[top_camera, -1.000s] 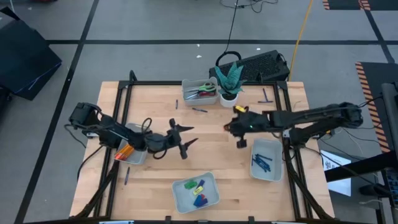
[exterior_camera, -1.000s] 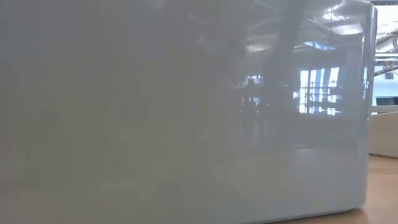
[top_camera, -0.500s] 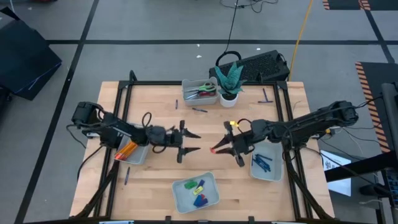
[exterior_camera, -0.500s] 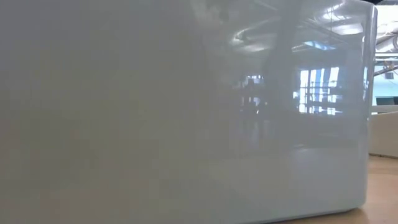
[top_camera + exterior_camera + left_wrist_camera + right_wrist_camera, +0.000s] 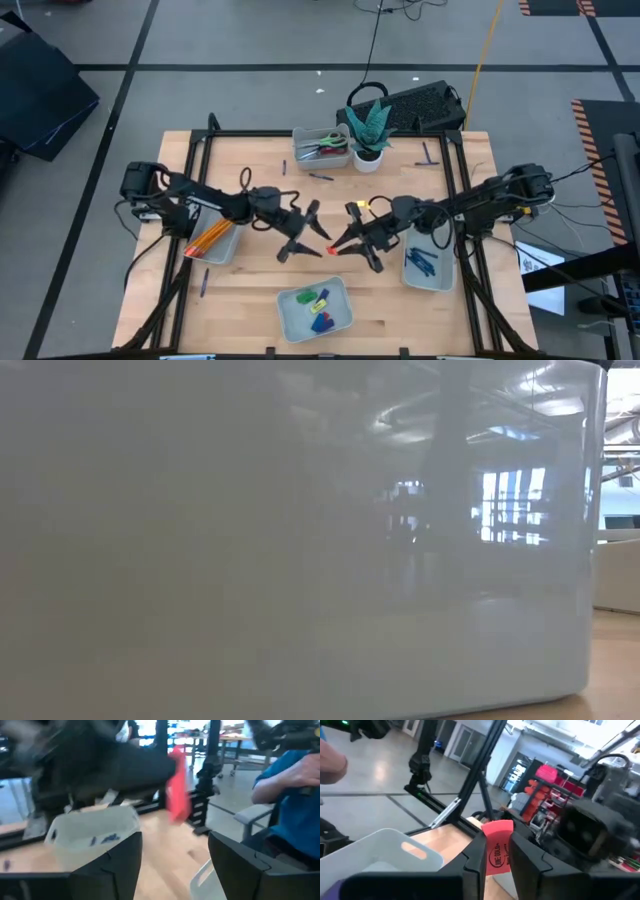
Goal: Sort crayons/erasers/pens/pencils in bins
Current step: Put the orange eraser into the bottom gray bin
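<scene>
Both pincers have come together mid-table, the right pincer bringing the red eraser.

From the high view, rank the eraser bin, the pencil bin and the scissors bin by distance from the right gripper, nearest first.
From the right gripper:
1. Eraser bin, at the near edge, just below it.
2. Scissors bin, at the far edge.
3. Pencil bin, on the left side.

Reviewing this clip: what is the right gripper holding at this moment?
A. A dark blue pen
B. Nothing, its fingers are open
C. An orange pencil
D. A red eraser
D. The right wrist view shows the right gripper shut on a red eraser, and the high view shows that red piece at its tip near the table's middle, facing the open left gripper.
</scene>
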You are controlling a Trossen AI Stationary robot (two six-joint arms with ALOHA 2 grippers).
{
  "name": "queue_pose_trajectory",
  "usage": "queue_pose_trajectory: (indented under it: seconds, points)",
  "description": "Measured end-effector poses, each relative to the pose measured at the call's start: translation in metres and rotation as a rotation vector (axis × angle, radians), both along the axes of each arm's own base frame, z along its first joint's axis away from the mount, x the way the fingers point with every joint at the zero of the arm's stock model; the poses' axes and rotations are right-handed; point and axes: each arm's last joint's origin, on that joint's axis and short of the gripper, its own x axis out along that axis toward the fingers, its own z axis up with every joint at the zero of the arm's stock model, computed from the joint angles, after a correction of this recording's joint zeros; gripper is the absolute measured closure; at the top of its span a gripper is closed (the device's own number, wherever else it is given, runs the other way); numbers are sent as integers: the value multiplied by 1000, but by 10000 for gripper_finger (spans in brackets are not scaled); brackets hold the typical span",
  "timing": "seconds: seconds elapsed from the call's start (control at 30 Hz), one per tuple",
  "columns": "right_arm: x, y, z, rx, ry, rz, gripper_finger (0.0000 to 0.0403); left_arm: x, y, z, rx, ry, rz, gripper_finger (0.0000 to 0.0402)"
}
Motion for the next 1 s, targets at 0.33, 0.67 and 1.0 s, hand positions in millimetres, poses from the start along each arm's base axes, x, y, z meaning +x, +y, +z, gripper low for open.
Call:
queue_pose_trajectory:
  seconds: [0.33,0.67,1.0]
  points:
    - [-1,0,3,-24,-19,2,342,11,-11,24,-60,-40,5,172]
    - [-2,1,2,-36,-19,6,341,12,-16,26,-111,-11,1,314]
    - [-7,22,3,-39,18,-157,247,18,-30,24,-63,119,141,388]
